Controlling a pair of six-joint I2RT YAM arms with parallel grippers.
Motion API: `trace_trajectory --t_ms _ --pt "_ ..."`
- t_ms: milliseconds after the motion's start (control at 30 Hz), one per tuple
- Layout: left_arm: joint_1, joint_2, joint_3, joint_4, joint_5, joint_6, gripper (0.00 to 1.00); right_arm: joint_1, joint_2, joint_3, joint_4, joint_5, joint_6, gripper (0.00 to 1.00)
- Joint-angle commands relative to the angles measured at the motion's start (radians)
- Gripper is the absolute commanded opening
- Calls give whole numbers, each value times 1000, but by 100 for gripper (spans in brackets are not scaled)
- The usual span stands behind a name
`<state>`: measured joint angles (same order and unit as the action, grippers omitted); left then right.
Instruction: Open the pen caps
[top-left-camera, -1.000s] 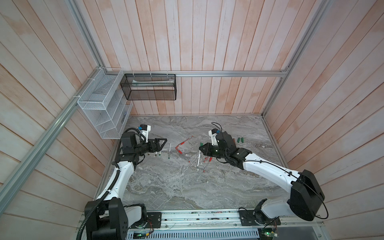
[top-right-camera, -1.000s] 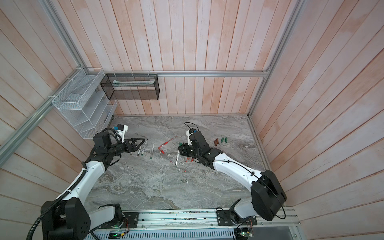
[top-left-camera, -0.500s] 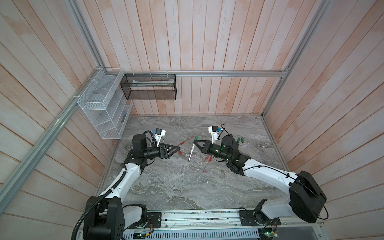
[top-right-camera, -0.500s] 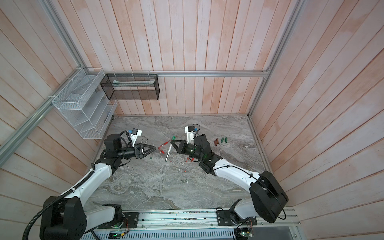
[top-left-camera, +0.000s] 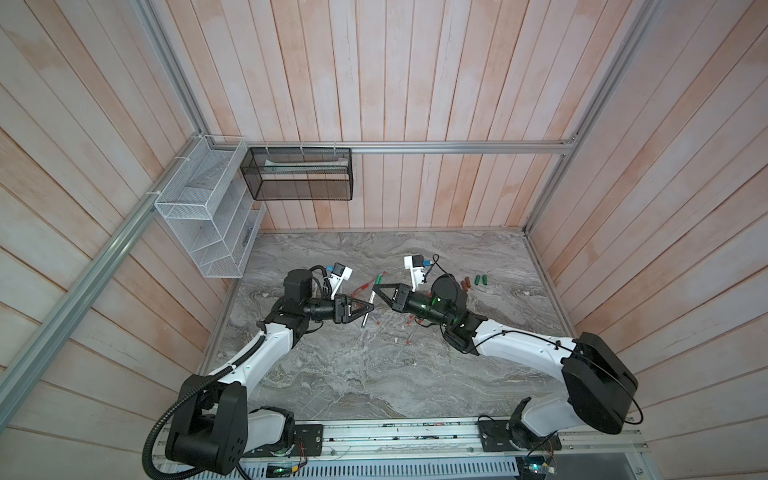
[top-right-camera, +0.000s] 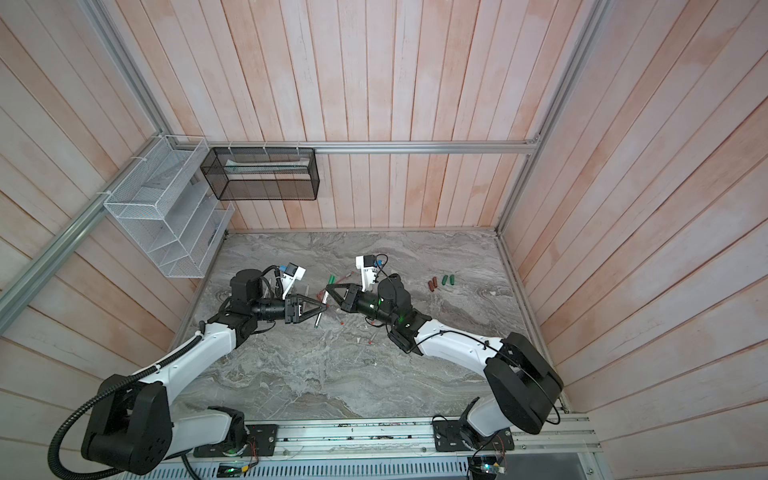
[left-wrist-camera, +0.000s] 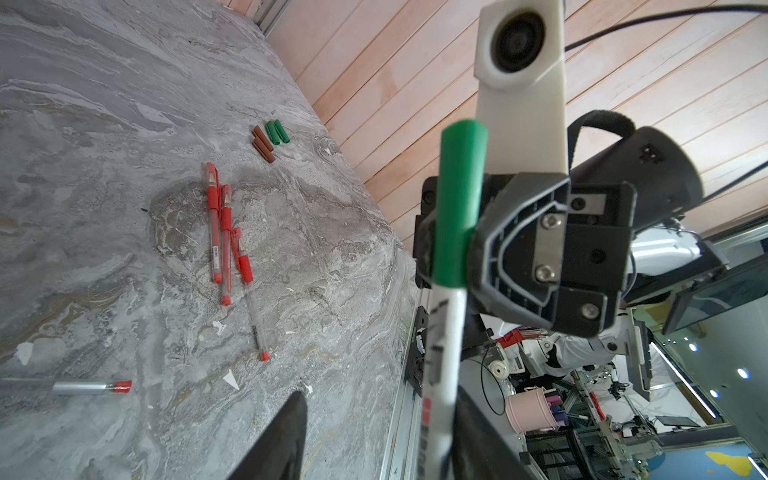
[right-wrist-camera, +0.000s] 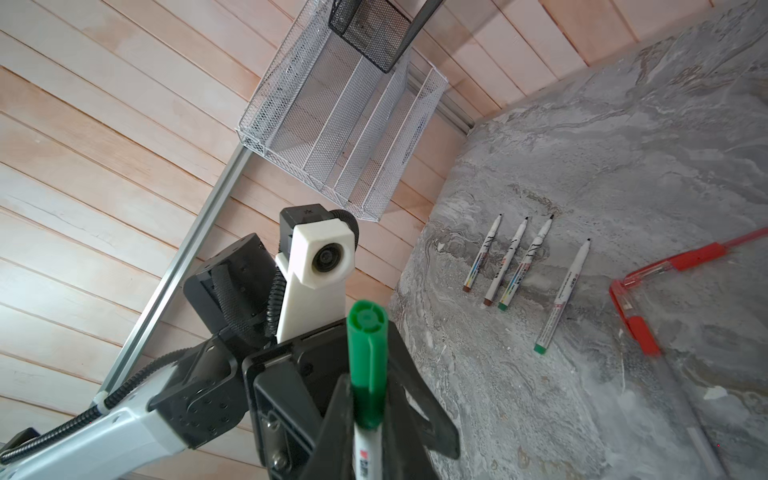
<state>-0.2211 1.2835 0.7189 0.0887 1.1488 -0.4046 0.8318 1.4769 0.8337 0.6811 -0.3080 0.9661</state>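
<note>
**Cap pull set up, barrel not yet gripped**

Mid-table, above the grey marble tabletop (top-left-camera: 374, 395), the white marker barrel (left-wrist-camera: 444, 340) points to 7 o'clock in both top views. Its chunky green plastic cap (left-wrist-camera: 461, 174) points to 1 o'clock.

The right gripper (left-wrist-camera: 453, 251) is clamped on that cap. The left gripper (top-left-camera: 371, 308) straddles the barrel with its fingers (left-wrist-camera: 286, 440) apart and a gap on one side.

Risks:
- If the pull comes before the left clamps, the whole marker comes along with the cap on.
- An off-axis pull could bend the barrel or let the cap slip.

Hard to read:
- The barrel tail is cut off in the left wrist view.
- The red-capped clear pens (left-wrist-camera: 220, 232), at 4 o'clock, lie partly under the right arm in both top views.
- The loose brown and green caps (left-wrist-camera: 264, 140), farther at 3 o'clock, are tiny there.
- The contents of the black mesh basket (top-left-camera: 299, 174) are unclear.
</note>
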Motion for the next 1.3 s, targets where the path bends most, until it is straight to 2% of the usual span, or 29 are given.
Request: trace_trajectory --t_ms 0,200,333,500,700,800,933,1200,1267 --pt "-1 -3 19 11 1 4 43 13 7 5 51 4 3 5" --pt "1 -3 38 -30 -4 36 12 11 19 15 55 -3 1 6" --pt "0 -14 0 9 2 27 0 2 17 1 72 -7 7 12" --pt "-1 -9 2 9 11 26 0 -20 24 -12 143 -18 51 25" --pt "-1 -6 20 -1 13 17 0 -39 39 -2 148 -26 58 28" --pt "-4 -6 -3 47 20 1 0 -42 55 -2 162 -37 60 25" --pt "-4 -3 22 1 17 18 0 -45 72 22 167 -50 62 17" --pt "-10 -3 11 15 25 12 0 -48 105 29 201 -73 81 16" --pt "-15 -1 -1 36 22 11 0 -50 107 24 200 -68 80 10"
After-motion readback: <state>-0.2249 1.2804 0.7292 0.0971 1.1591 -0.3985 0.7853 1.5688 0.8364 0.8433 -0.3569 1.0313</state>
